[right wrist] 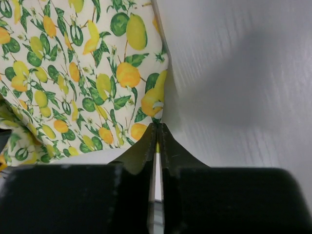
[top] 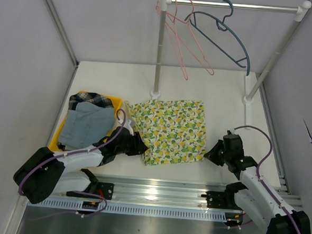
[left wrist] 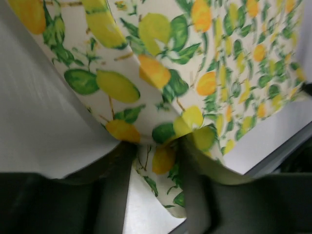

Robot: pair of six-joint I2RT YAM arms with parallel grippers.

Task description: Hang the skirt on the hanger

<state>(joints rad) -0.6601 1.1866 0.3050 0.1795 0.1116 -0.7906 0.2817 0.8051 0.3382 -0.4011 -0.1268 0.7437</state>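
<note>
The skirt (top: 168, 131) lies flat on the desk (top: 221, 94), and I place everything else from it. It looks like thin, light, limp cloth: it will sag and fold wherever I lift it, and 1 pinched layer may slide out. My judgement is that the straight top hem, on its far side, is the place to take hold, with 2 grips set apart so that it hangs open.

My left hand (top: 138, 146) is at the skirt's near left corner. Its fingers (left wrist: 113, 190) stand apart with a loose fold between them, so it is released. My right hand (top: 213, 152) sits just beside the near right corner, clenched. Whether it nips the hem I cannot tell.

The pink hanger (top: 189, 45) hangs on the rail (top: 231, 5) beyond the skirt's far edge, with a thicker blue-grey hanger (top: 232, 42) beside it. Left of the skirt, close to its edge, is a yellow tray (top: 114, 99) holding a denim shirt (top: 86, 124). Bare desk shows to the right and on the far side, so lifting that way looks safest. The rail's posts stand beyond the far edge, the right one well to the right of the skirt.
</note>
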